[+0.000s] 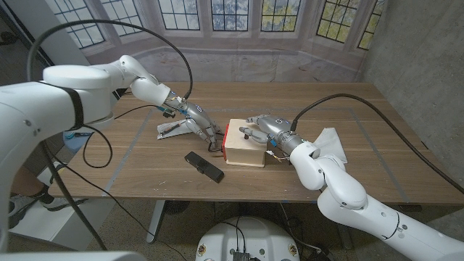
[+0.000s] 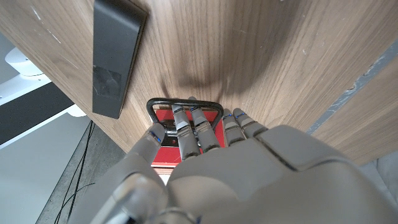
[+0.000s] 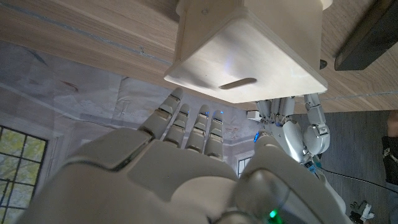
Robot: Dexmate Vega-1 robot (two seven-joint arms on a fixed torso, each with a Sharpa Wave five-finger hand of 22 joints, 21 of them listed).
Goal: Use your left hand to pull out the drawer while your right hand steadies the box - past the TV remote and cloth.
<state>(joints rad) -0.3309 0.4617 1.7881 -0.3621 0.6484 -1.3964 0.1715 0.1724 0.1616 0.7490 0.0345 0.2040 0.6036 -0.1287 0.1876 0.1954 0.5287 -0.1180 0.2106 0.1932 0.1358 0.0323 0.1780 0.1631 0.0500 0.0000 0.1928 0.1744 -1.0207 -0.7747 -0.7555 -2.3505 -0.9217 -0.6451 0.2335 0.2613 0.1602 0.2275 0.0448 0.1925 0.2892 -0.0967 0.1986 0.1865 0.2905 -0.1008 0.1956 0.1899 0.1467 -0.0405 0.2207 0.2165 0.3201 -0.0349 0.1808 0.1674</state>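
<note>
My left hand (image 1: 197, 125) sits at the left face of the box (image 1: 245, 147), and in the left wrist view its fingers (image 2: 186, 124) are hooked through the dark wire handle (image 2: 185, 104) of the red-fronted drawer (image 2: 168, 146), so I read it as gripping that handle. Behind the hand lies some crumpled white packaging (image 1: 169, 129); the TV remote (image 1: 204, 166) lies just in front of it, near the table (image 1: 109, 167) edge and apart from the box. The drawer looks barely out, if at all, so the pull is ahead of me. Moving right, the pale wooden box stands mid-table, and my right hand (image 1: 261, 127) hovers just above its top with fingers spread, not yet pressing or clasping anything. The white cloth (image 1: 330, 145) lies further right, beside my right forearm. My worry: if the right hand then presses too lightly, the whole box will likely slide left with the pull instead of the drawer opening. A hook this shallow could also slip off the thin handle, and a pull angled toward me might sweep the remote off the edge.
</note>
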